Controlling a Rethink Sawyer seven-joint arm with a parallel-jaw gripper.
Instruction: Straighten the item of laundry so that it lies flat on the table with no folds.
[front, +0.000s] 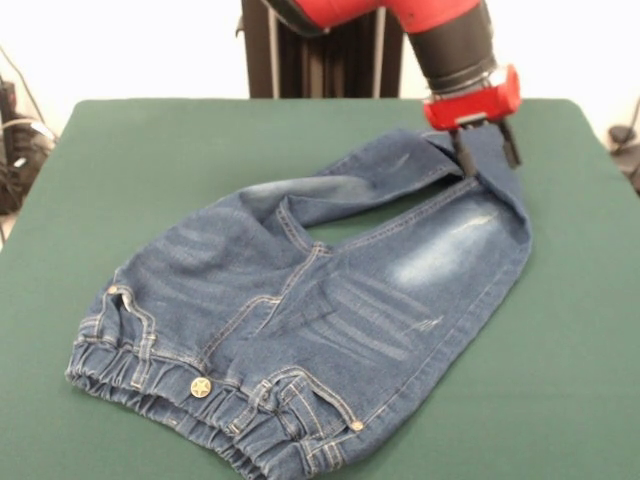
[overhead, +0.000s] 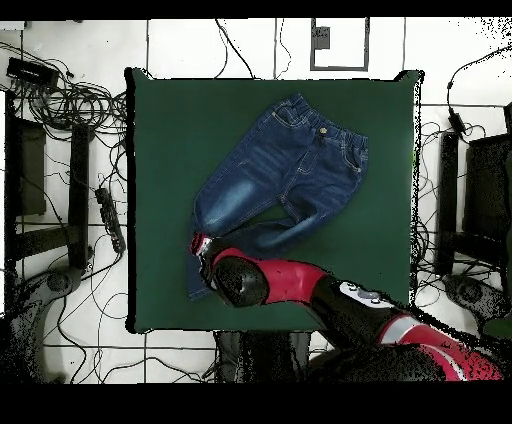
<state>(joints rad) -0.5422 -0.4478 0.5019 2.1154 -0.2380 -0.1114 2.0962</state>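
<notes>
- Front view: a pair of blue denim jeans (front: 300, 330) lies across the green tabletop (front: 120, 160), gathered waistband at the near edge, legs bent round toward the far right with a gap of green between them.
- The red-and-black arm's hand (front: 485, 155) sits on the far leg end, its dark fingers (front: 466, 160) spread open at the denim there.
- Overhead view: the jeans (overhead: 285, 175) sprawl mid-tabletop (overhead: 160, 120); the arm hides the hand (overhead: 201, 245) at the leg ends.
</notes>
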